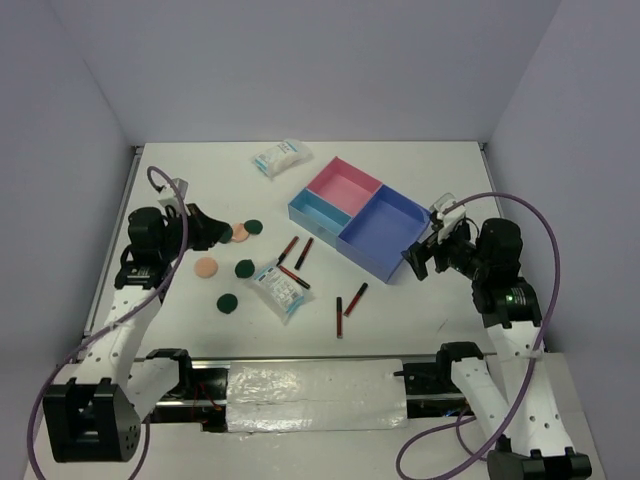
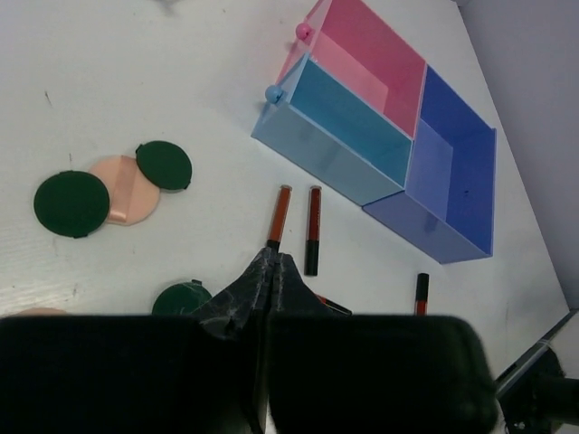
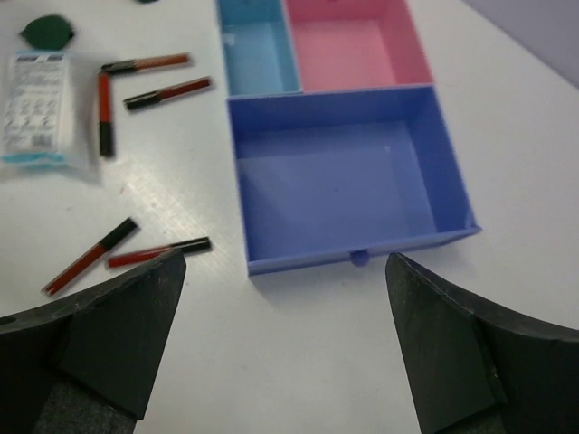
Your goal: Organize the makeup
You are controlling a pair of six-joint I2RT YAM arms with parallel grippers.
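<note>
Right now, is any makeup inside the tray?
No, all three compartments of the tray show bare floors; the sticks lie outside on the table.

Five sticks (image 1: 304, 252), four green discs (image 1: 244, 268), two peach discs (image 1: 206, 267), two packets (image 1: 281, 157).

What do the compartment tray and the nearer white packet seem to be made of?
Blue tray with pink and light-blue compartments: likely rigid moulded plastic, satin finish; thin straight walls, even colour. Nearer white blue-printed packet: probably soft glossy plastic film; its surface is crinkled and catches light.
</note>
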